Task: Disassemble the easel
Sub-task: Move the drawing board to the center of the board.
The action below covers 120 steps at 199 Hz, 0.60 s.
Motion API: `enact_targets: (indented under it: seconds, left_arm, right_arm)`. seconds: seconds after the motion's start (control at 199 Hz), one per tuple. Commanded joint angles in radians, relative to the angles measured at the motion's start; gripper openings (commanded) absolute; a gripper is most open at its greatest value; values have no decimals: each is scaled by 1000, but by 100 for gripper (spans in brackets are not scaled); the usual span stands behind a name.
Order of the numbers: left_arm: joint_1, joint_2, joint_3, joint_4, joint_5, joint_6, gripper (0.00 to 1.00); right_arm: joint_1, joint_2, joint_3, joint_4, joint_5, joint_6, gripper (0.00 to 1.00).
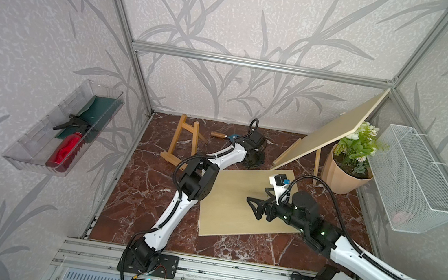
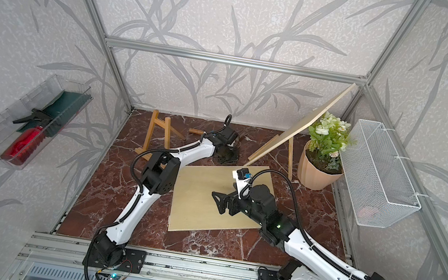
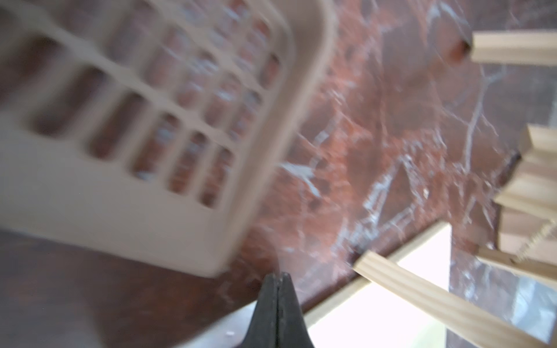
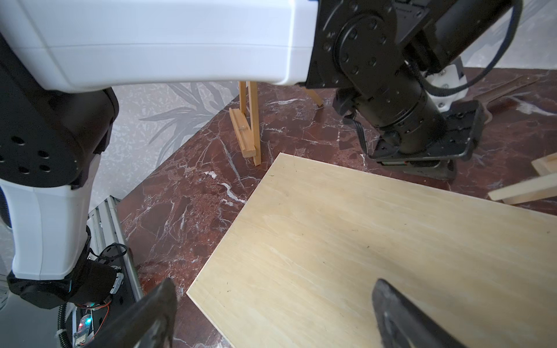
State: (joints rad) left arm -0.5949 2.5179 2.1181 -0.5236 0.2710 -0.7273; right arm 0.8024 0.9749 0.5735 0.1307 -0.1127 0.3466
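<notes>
The pale easel [image 1: 317,161] stands at the desk's [image 1: 147,195] rear right, propping a tilted board [image 1: 337,128], just beside the flower pot [image 1: 342,174]. Our left fingers [image 3: 271,304], pressed together and empty, sit low near its front foot, one leg [image 3: 437,298] slanting just ahead; we judge this arm the nearer. Our right fingers [image 4: 401,313], spread wide, hover over the flat board [image 1: 236,206]. Room is tight toward pot and wall.
</notes>
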Motion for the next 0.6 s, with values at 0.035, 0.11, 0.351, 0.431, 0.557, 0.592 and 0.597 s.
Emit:
enact_targets:
  seconds: [0.035, 0.11, 0.351, 0.431, 0.557, 0.592, 0.597]
  left_arm:
    - [-28, -17, -142, -11, 18, -17, 0]
    - [-39, -31, -181, 13, 33, -27, 0]
    - [-54, -65, -267, 72, 68, -56, 0]
    - [-59, -95, -328, 125, 84, -72, 0]
    - [-68, -118, -363, 151, 109, -75, 0]
    - [-70, -120, -367, 157, 120, -76, 0]
    - [-71, -120, -368, 157, 121, -75, 0]
  right_arm:
    - [4, -26, -14, 21, 9, -9, 100]
    - [4, -31, -15, 21, 11, -9, 100]
    - [4, -41, -17, 20, 21, -12, 100]
    - [4, -42, -17, 17, 21, -13, 100]
    - [4, -39, -17, 18, 21, -14, 100]
    - [4, -38, -17, 19, 21, -14, 100]
    - [4, -38, -17, 19, 21, -13, 100]
